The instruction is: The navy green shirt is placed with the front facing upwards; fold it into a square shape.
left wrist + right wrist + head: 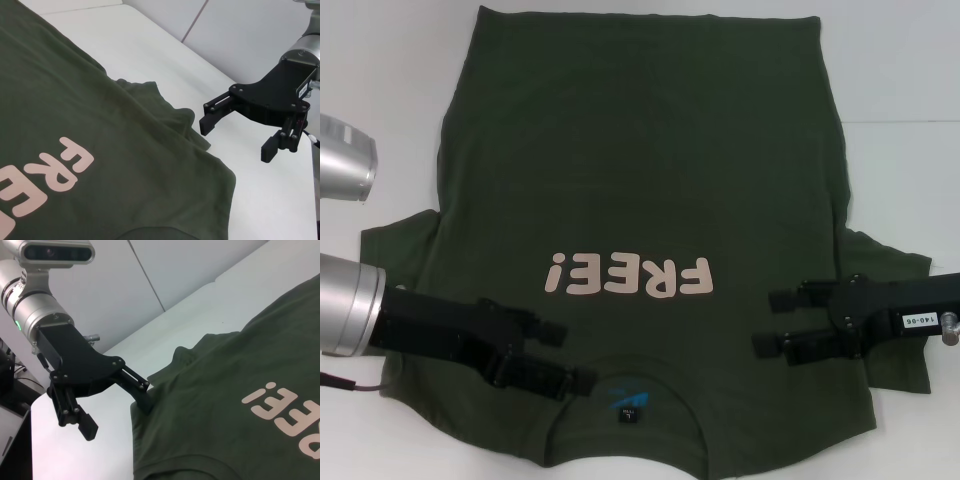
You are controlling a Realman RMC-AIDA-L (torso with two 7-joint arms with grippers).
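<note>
**A:** We have the navy green shirt [640, 200] spread flat on the white surface [380, 60], print up, collar nearest us and hem at the far edge. Our left gripper [560, 357] hangs over the shoulder on its side, just beside the collar; our right gripper [778, 322] is over the other shoulder. Both sets of jaws stand apart with nothing between them.

**B:** No fold made yet, by our reading. What worries us?

**A:** Pinching two layers instead of one. The cloth is bunched at the right sleeve [175, 117], so jaws closing there could take a wrinkle and drag the whole shirt.

**B:** And uneven grips?

**A:** Yes. The left gripper sits nearer the collar than the right one does. If we lift from unmatched spots, the fold line would likely skew and we'd get no square. A shallow pinch could also slip off mid-lift.
</note>
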